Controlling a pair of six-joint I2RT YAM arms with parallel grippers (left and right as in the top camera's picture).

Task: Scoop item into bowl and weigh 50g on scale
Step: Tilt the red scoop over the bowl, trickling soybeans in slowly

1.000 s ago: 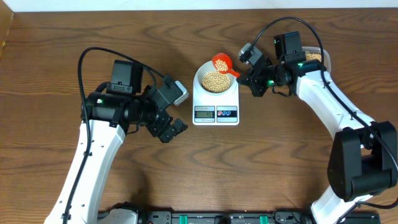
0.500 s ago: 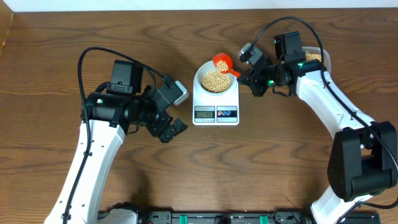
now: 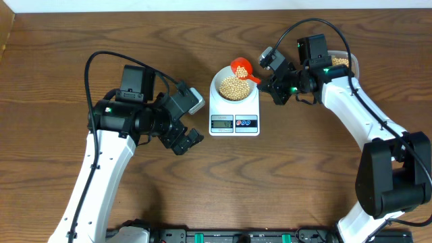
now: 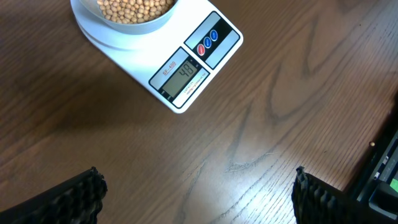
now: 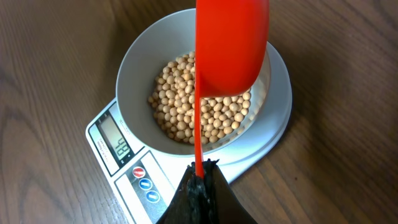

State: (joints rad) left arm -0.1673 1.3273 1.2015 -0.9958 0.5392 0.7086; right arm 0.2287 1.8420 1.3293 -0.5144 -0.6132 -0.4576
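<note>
The white scale (image 3: 234, 115) stands at mid-table with the bowl (image 3: 234, 86) on it, part filled with tan beans (image 5: 199, 109). Its display (image 4: 182, 73) reads 48. My right gripper (image 3: 268, 84) is shut on the handle of a red-orange scoop (image 3: 241, 67), which is held tilted over the bowl's far right rim; in the right wrist view the scoop (image 5: 231, 43) hangs above the beans. My left gripper (image 3: 187, 140) is open and empty over bare wood, down-left of the scale, its fingertips at the bottom corners of the left wrist view (image 4: 196, 196).
A container of beans (image 3: 341, 62) sits behind the right arm at the far right, mostly hidden. Black equipment runs along the table's front edge (image 3: 223, 236).
</note>
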